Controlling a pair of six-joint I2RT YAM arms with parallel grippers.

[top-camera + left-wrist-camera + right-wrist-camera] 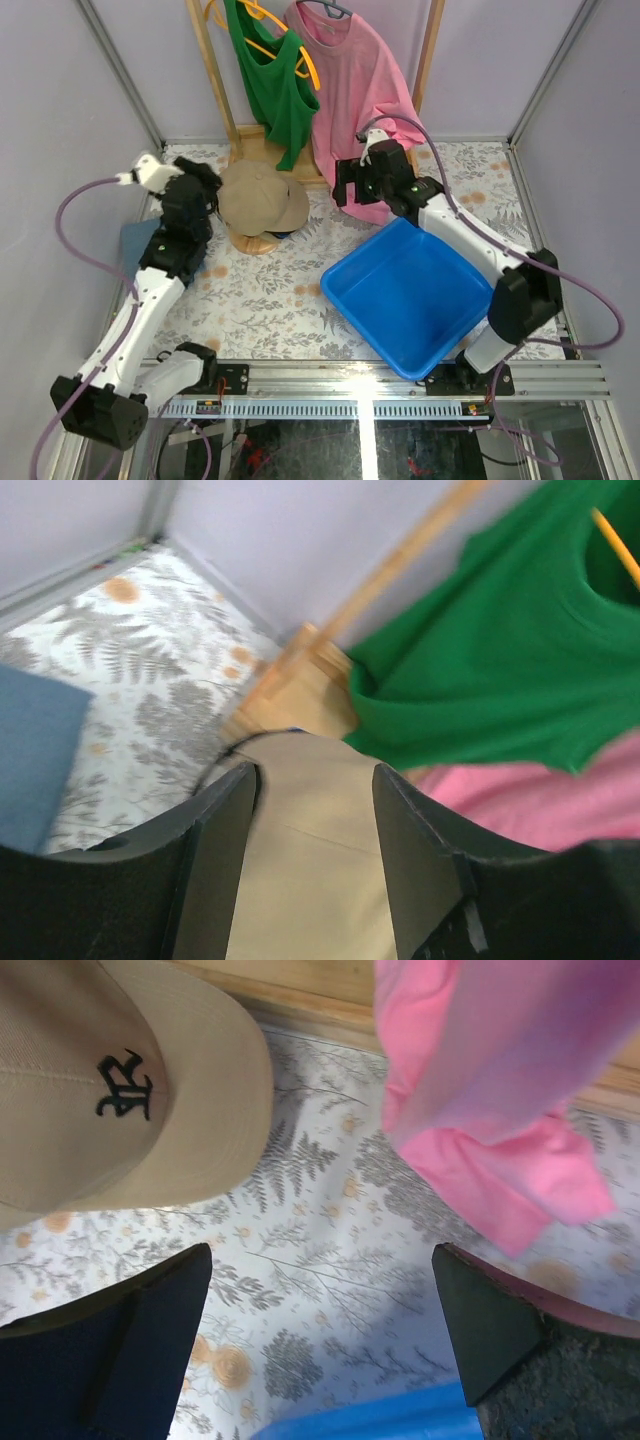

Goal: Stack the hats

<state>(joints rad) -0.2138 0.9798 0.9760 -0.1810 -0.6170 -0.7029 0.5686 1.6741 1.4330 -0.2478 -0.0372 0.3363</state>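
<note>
Right wrist: tan cap (pixel 190 1070) shows black embroidered letter (pixel 125 1085), hidden in top view;
Left gripper (pixel 315 775): astride cap; I cannot tell if gripping;
Right gripper (pixel 320 1260): spread wide, empty

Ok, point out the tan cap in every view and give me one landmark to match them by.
Top external: tan cap left of centre, in the upper half, below the green top.
Left wrist: bottom centre, between the fingers of the left hand.
Right wrist: top left corner, its black embroidered letter showing.
Shared landmark: the pink shirt, right of the cap in all three.
</note>
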